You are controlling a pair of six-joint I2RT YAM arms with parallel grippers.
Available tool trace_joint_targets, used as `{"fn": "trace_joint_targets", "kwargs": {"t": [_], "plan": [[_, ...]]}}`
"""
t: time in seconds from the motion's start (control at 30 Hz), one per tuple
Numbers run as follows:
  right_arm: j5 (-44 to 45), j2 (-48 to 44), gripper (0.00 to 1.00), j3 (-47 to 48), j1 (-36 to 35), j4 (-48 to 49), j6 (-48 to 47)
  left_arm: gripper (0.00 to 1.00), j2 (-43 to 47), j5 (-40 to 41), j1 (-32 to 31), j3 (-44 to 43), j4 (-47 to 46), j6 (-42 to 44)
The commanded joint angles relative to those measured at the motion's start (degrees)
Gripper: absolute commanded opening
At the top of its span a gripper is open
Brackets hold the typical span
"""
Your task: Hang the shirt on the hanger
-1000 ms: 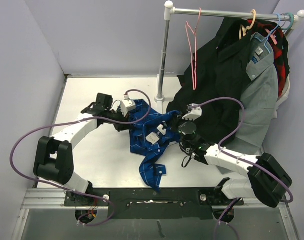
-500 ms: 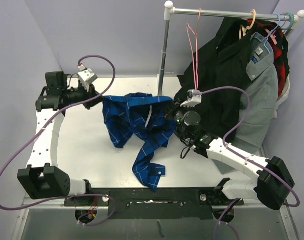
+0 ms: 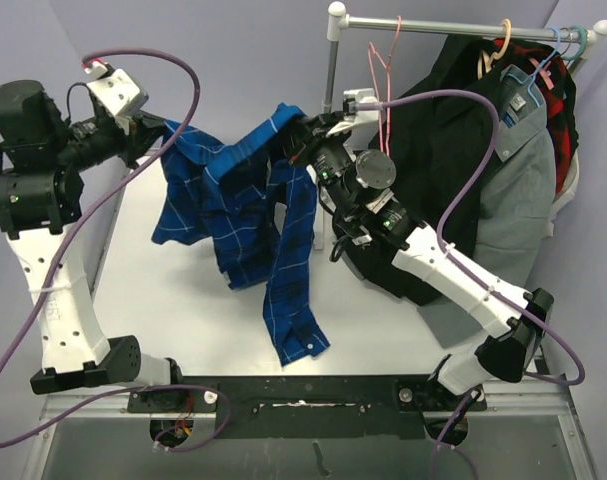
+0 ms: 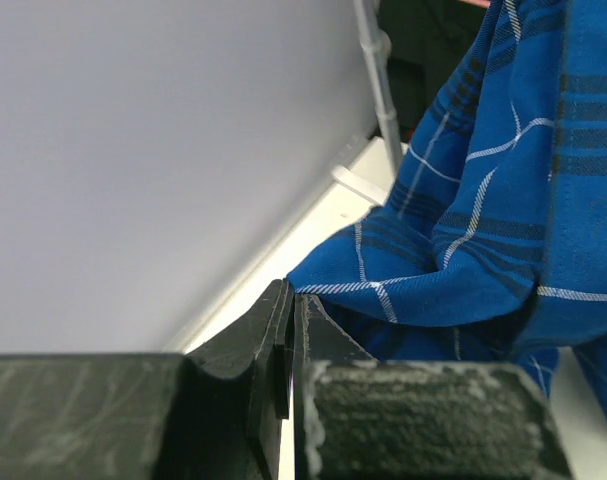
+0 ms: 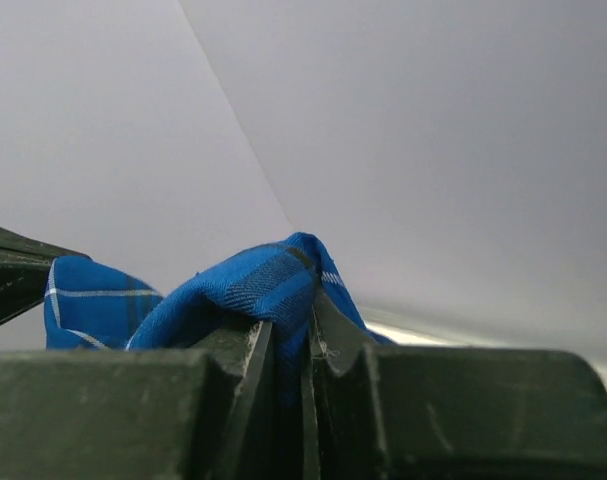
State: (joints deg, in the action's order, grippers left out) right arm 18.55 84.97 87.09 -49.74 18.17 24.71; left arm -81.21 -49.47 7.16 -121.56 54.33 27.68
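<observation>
The royal-blue plaid shirt (image 3: 233, 200) hangs in the air, stretched between both grippers, and its long tail hangs down above the table. My left gripper (image 3: 163, 135) is shut on the shirt's left edge, high at the left. In the left wrist view (image 4: 291, 300) the fabric (image 4: 483, 200) runs off to the right. My right gripper (image 3: 301, 128) is shut on the shirt's upper right fold. In the right wrist view (image 5: 305, 320) the fabric (image 5: 263, 285) bunches between the jaws. The pink hanger (image 3: 387, 100) hangs on the rail, just right of the right gripper and apart from the shirt.
The rail (image 3: 453, 27) on its metal pole (image 3: 328, 110) carries a black garment (image 3: 443, 150), a grey collared shirt (image 3: 518, 170) and a red-black plaid garment (image 3: 561, 100) at the right. The white table (image 3: 183, 310) lies below. Grey walls stand at the left and back.
Both arms have risen and lifted the shirt off the table. The left gripper went up and to the left. The right gripper went up towards the rail, near the pink hanger.
</observation>
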Motion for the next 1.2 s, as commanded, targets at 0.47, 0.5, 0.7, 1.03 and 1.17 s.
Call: {"fn": "trace_joint_targets", "kwargs": {"t": [0.47,0.5,0.7,1.03,1.17], "plan": [[-3.65,-14.44,0.0,-12.88,-7.43,-7.81,8.42,0.0,2.31,4.09,6.83,-7.88,10.16,10.06],[-0.55,-16.55,0.0,-17.03,-9.16,-8.25,10.66,0.0,3.68,2.76,6.7,-2.2,8.81,9.34],[19.95,-22.97,0.0,-34.06,-19.51,-15.26,26.06,0.0,7.55,9.01,-5.98,31.23,-1.06,4.11],[32.94,-10.54,0.0,-34.82,-17.28,-42.32,62.98,0.0,-7.41,20.05,-16.74,47.12,-18.75,1.68],[28.94,-2.46,0.0,-33.1,-10.93,-45.0,67.38,0.0,-14.15,22.55,-15.52,42.43,-21.09,1.71]]}}
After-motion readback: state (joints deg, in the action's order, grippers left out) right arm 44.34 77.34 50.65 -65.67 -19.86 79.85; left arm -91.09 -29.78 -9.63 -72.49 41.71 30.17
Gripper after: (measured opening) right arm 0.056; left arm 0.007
